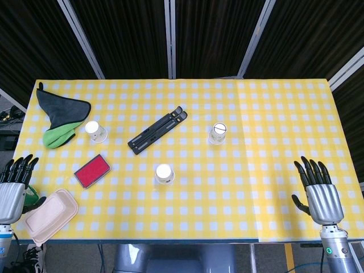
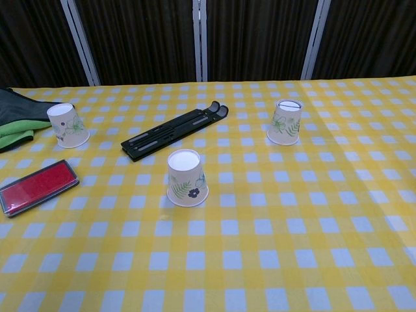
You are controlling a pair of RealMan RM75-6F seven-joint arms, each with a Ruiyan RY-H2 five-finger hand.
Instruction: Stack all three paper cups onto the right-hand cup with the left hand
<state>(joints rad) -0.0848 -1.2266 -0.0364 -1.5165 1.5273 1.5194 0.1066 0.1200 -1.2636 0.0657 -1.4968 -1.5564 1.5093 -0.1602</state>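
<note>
Three paper cups with leaf prints stand upside down and apart on the yellow checked table. The left cup [image 1: 96, 132] [image 2: 67, 125] is near the cloths, the middle cup [image 1: 164, 173] [image 2: 186, 177] sits toward the front, and the right-hand cup [image 1: 217, 134] [image 2: 285, 121] is further back. My left hand [image 1: 14, 187] hovers at the table's front left edge, fingers straight and apart, holding nothing. At the front right edge my right hand [image 1: 317, 190] is likewise spread and holds nothing. Neither hand shows in the chest view.
A black folding stand [image 1: 157, 130] [image 2: 175, 129] lies diagonally between the cups. A red flat case [image 1: 91, 170] [image 2: 36, 186] and a beige lidded box [image 1: 50, 214] lie front left. Dark grey and green cloths [image 1: 60, 116] sit at the back left.
</note>
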